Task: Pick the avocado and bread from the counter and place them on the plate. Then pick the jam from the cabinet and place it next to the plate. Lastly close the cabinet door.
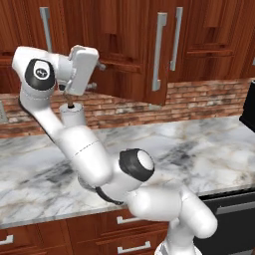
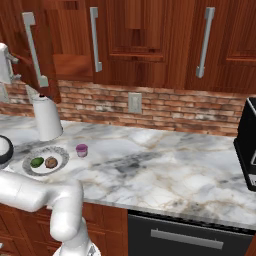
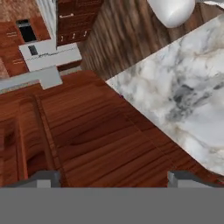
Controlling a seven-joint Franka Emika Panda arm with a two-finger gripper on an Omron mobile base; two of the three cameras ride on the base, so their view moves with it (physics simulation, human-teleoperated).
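White kettle (image 2: pixel 47 120) stood behind the plate (image 2: pixel 29 169), jam (image 2: pixel 82 150) just beside it, veined marble counter (image 2: pixel 165 170), brick backsplash (image 2: pixel 165 107), gripper (image 3: pixel 114 178) spread wide against the cabinet door (image 3: pixel 87 135).

The arm (image 1: pixel 82 149) was smooth, shiny white, made of fat round tubes. Its joints (image 1: pixel 137 164) had dark grey, nearly black round caps and rings. The hand block (image 1: pixel 79 69) was boxy and pale grey-white.
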